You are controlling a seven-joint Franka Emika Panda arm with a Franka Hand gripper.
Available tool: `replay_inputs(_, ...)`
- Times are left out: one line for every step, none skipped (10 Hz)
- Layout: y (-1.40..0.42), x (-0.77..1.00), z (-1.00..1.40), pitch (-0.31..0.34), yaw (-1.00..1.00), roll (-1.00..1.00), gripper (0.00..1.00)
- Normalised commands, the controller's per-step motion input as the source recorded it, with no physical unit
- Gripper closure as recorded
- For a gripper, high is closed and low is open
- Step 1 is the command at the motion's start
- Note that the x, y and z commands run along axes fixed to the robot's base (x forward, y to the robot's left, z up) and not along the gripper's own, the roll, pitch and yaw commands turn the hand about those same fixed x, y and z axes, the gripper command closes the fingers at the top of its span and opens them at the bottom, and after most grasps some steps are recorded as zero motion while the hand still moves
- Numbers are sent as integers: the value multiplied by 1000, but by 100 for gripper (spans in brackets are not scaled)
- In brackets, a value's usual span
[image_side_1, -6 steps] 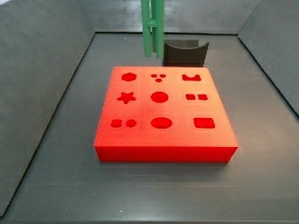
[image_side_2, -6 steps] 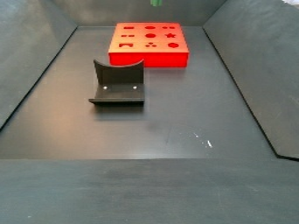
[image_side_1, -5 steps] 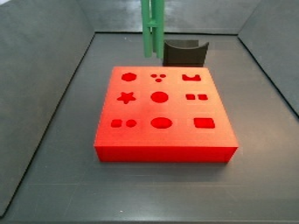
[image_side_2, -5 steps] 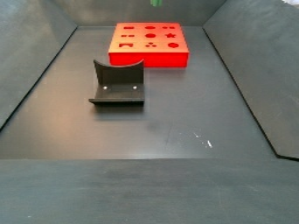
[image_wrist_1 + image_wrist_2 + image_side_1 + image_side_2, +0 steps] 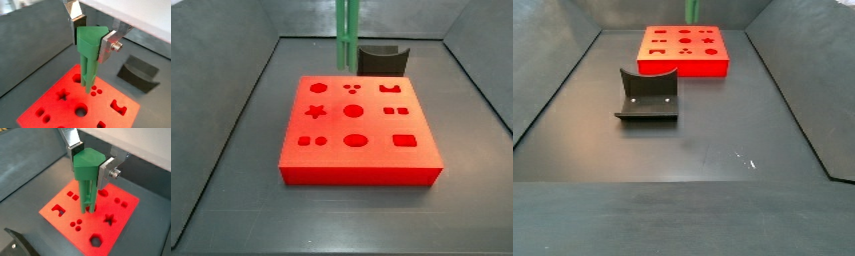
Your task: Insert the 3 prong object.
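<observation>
The long, thin green plastic 3 prong object [image 5: 89,55] hangs upright, clamped between the flat silver fingers [image 5: 109,44] of the gripper [image 5: 90,164], which sits above the red block in both wrist views and is out of frame in the side views. In a side view only the bar's lower part shows [image 5: 346,38], its tip above the far edge of the flat red plastic block with shaped cut-outs [image 5: 358,130]; it is not yet in any hole.

The main risk, as I judge it, is misalignment. The small cluster of three round holes [image 5: 352,89] lies among other cut-outs, with a hexagonal hole [image 5: 318,88] to its left and a wider slot [image 5: 392,90] to its right. If the prongs come down slightly off or turned about the bar's axis, they would land on the red face, and the bar could tilt or slide in the grip. Whether the tips are straight over the holes cannot be told from here.

The floor is a dark grey matte sheet [image 5: 687,170], bare but for the block and, near it, a dark curved bracket, the fixture [image 5: 648,95]. Sloping grey walls [image 5: 551,80] close in the work area on both sides.
</observation>
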Motion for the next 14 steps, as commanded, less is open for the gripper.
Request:
replay_inputs(180, 217, -369, 0, -880, 0, 100)
replay_inputs(209, 197, -323, 41, -831, 13, 100)
replay_inputs(251, 260, -314, 54, -780, 16, 100)
replay_inputs(286, 240, -334, 116, -711, 71, 100)
replay_inputs(314, 186, -137, 181, -674, 53, 100)
replay_inputs(349, 189, 0, 219, -640, 0, 100)
replay_inputs(326, 226, 0, 156, -669, 0, 100)
replay_inputs(171, 154, -51, 114, -597, 67, 100)
replay_inputs(0, 117, -11, 134, -529, 147, 100)
replay_inputs(0, 40, -289, 33, -694, 50, 100)
replay_inputs(-51, 0, -220, 21, -723, 0, 100)
replay_inputs(-37, 14, -197, 0, -731, -14, 100)
replay_inputs(-83, 117, -74, 19, -706, -51, 100)
replay_inputs(-149, 129, 0, 43, -503, -90, 100)
